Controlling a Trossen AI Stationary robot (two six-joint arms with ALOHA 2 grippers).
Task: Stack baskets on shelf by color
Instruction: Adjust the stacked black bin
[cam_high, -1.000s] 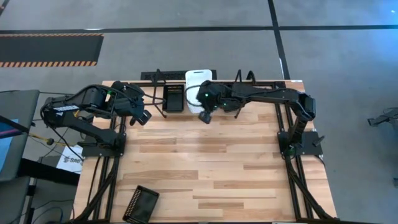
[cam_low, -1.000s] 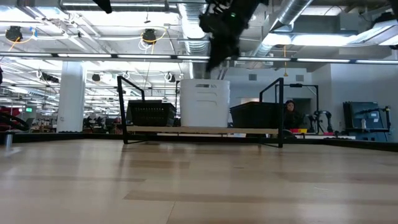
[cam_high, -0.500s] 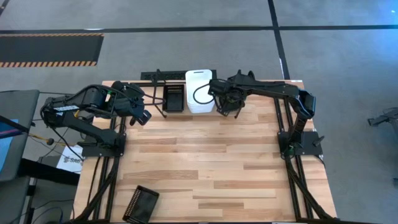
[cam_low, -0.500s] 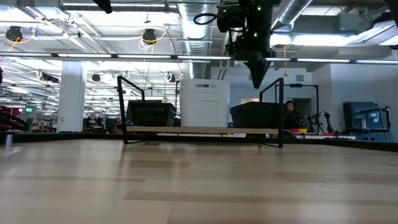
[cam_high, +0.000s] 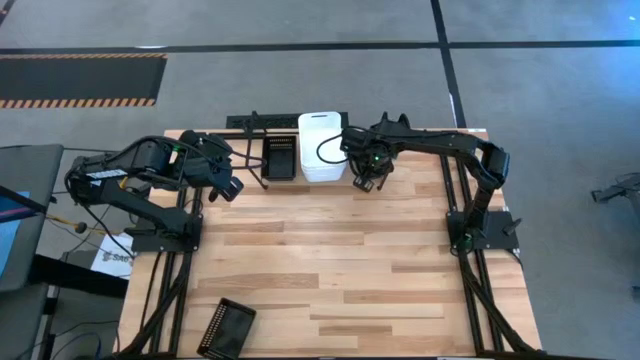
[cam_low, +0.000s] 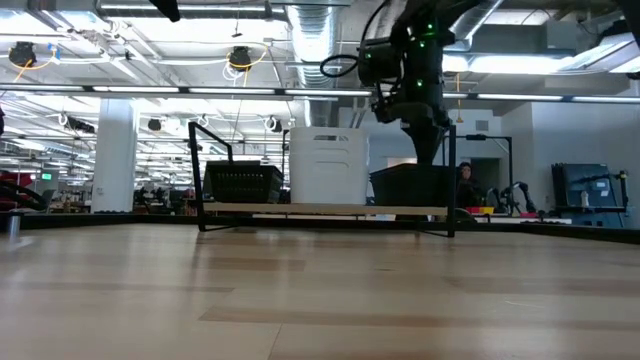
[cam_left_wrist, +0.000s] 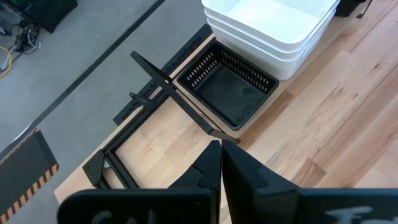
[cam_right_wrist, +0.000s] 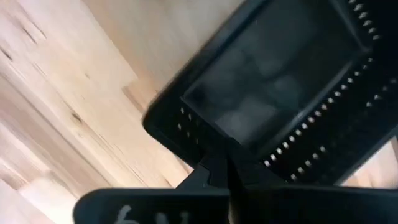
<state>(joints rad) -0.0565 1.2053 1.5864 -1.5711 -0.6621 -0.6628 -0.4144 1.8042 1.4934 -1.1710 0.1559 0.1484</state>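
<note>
Sitting on the black wire shelf (cam_low: 325, 209) at the table's (cam_high: 330, 270) far edge are stacked smooth white baskets (cam_high: 321, 146) between holey black baskets (cam_low: 243, 183); the right claw (cam_high: 365, 184) hangs over the right-hand black one, fingers together, empty; the left claw (cam_left_wrist: 221, 163), also closed and empty, waits nearby.

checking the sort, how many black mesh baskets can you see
3 spots: one small black mesh plastic basket on the shelf beside the white smooth rectangular baskets, one under the right end effector, one at the table's near edge. Nested ones may hide more.
</note>
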